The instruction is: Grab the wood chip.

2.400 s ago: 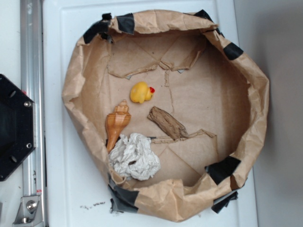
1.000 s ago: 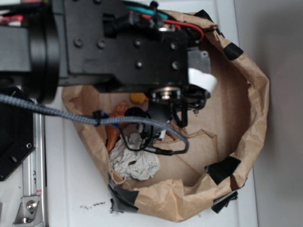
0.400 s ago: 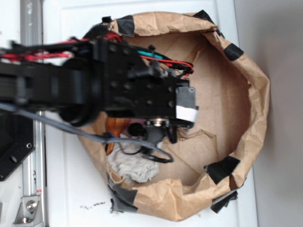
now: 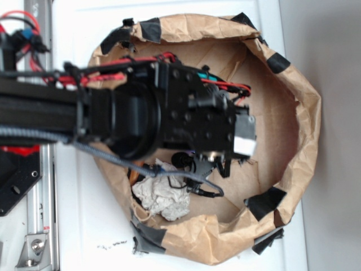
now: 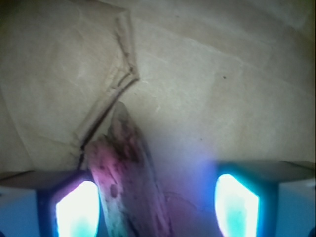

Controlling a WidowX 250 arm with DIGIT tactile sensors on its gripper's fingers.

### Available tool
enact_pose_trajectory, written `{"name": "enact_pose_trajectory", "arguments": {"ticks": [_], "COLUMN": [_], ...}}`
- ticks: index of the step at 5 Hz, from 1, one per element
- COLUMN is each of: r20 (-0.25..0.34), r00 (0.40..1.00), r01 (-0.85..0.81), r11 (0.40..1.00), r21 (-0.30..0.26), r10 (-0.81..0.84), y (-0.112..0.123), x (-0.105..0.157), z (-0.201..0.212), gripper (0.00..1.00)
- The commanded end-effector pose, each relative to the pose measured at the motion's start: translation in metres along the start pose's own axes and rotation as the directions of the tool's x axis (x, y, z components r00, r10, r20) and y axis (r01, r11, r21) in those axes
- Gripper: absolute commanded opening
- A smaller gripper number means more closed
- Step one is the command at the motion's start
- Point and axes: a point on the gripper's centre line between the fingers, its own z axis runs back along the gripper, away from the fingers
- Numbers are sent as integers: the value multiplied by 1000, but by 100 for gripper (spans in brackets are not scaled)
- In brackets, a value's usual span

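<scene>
Wrist view: the wood chip (image 5: 129,185) is seen lying on the brown paper (image 5: 212,84), between the glowing fingertips (image 5: 76,212), close beside the left-hand one.
Hand (image 5: 155,210): spread wide, nothing clasped.
Exterior view: the chip is hidden under the arm (image 4: 130,116).
Handling: probably light, stiff, rough-grained, so little slip is expected.
Hold: best taken across the narrow middle.

Looks like a robotics lab; white surface (image 4: 73,226), aluminium rail (image 4: 38,214), taped brown-paper bin (image 4: 307,113), exposed wiring (image 4: 113,76).
</scene>
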Motion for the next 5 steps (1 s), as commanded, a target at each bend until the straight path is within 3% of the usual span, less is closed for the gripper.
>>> {"name": "enact_pose_trajectory", "arguments": {"ticks": [1, 3, 5], "r20": [33, 25, 91], "r00": [998, 995, 968], "r01": [-44, -95, -221], "r11": [999, 995, 968], "r21": [4, 6, -121], "r10": [44, 95, 232], "y": [-8, -2, 26], "x": [-9, -15, -33], "z": [-2, 15, 113], "gripper": [0, 0, 0]}}
